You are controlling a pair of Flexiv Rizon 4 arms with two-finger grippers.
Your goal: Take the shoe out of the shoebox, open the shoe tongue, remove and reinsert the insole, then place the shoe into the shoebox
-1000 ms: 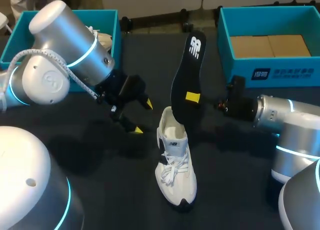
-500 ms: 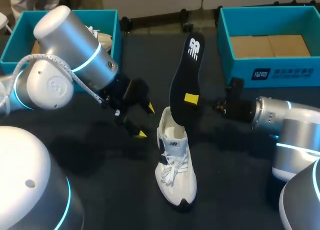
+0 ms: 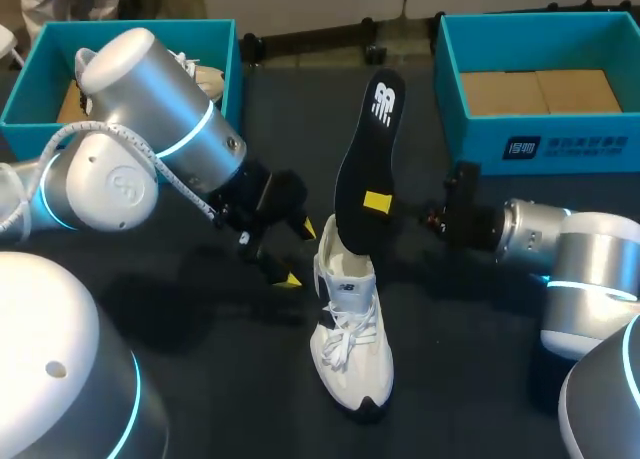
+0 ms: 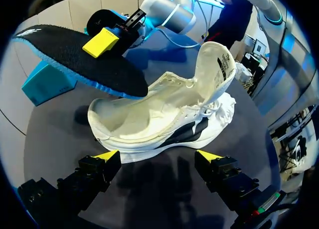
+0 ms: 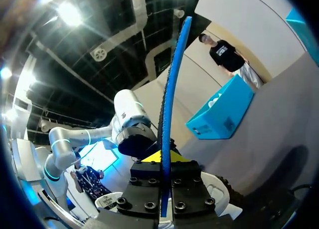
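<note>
The shoe (image 3: 350, 329) is out on the table (image 3: 470, 379), tongue open. The right claw (image 3: 378, 201) pinches the insole (image 3: 362, 169), whose end sits in the heel. The left claw (image 3: 298, 254), wide open and empty, is at the shoe's 9 o'clock. Seating the insole and boxing seem left.

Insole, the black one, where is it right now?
In the head view the insole stands nearly upright near the middle of the table, held by the right tool, its lower end at the white shoe.

Dark table (image 3: 230, 379), teal box (image 3: 230, 49) at left, perhaps holding another shoe (image 3: 205, 79)
</note>
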